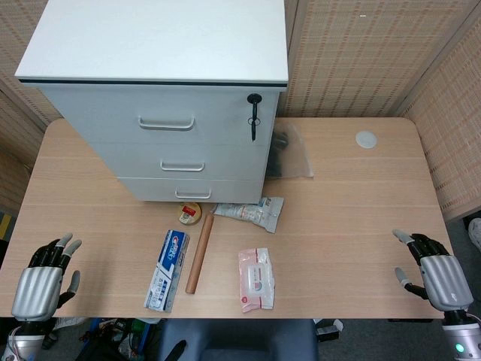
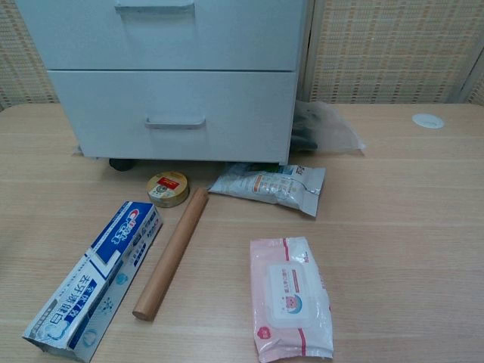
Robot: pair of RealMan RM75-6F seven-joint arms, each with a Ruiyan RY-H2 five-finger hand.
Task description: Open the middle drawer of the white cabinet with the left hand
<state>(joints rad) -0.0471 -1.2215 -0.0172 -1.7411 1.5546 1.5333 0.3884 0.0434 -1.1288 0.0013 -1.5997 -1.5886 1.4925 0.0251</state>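
The white cabinet (image 1: 161,75) stands at the back left of the table, all three drawers closed. Its middle drawer (image 1: 183,156) has a silver bar handle (image 1: 182,166); the chest view shows that handle (image 2: 154,7) only at the top edge, above the bottom drawer (image 2: 174,113). A key hangs in the lock (image 1: 254,116) at the cabinet's right. My left hand (image 1: 45,278) hovers at the near left table edge, fingers apart, holding nothing, far from the cabinet. My right hand (image 1: 434,272) is at the near right edge, likewise empty with fingers spread. Neither hand shows in the chest view.
In front of the cabinet lie a round tin (image 1: 189,214), a wooden rolling pin (image 1: 199,254), a toothpaste box (image 1: 167,270), a wipes pack (image 1: 255,280) and a foil pouch (image 1: 250,211). A clear bag (image 1: 291,153) sits beside the cabinet; a white disc (image 1: 366,139) lies far right.
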